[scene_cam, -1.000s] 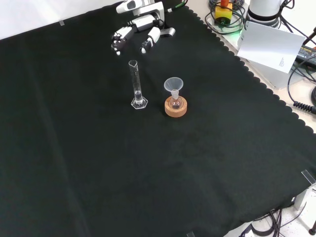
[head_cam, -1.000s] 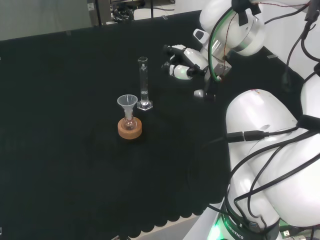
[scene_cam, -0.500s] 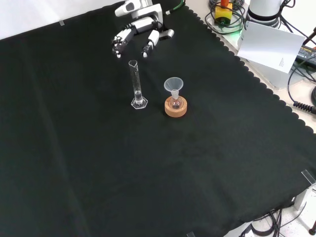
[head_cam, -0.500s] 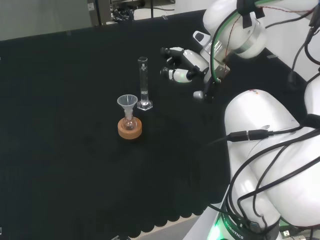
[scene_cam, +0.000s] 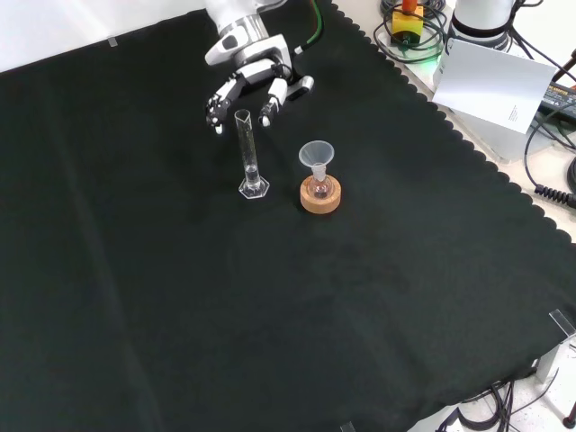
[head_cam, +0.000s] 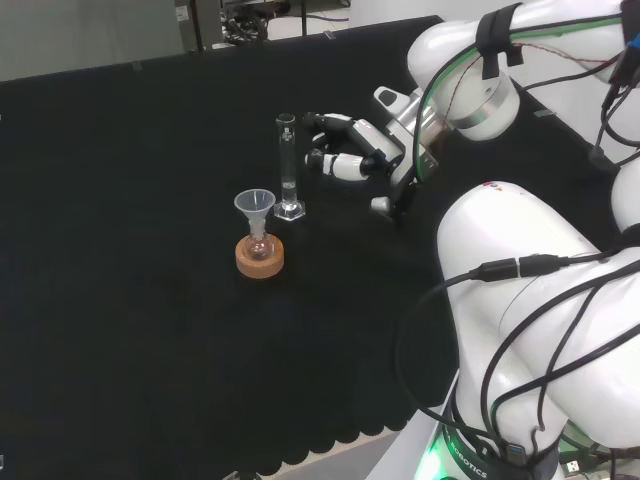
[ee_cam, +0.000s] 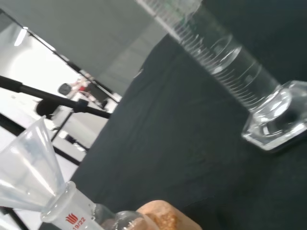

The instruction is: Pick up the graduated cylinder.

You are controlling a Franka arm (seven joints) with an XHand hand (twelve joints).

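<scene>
Closer now, the hand (scene_cam: 247,72) spreads its fingers (scene_cam: 219,97) wide beside the upright graduated cylinder (scene_cam: 247,153), which holds a little clear liquid.

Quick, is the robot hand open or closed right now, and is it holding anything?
Robot hand: open, fingers spread and holding nothing, just short of the graduated cylinder.

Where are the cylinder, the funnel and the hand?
Cylinder (scene_cam: 247,148), front view, mid tube.
Funnel (head_cam: 255,204), head view, on its cone.
Hand (scene_cam: 255,72), front view, on the palm's back.
</scene>
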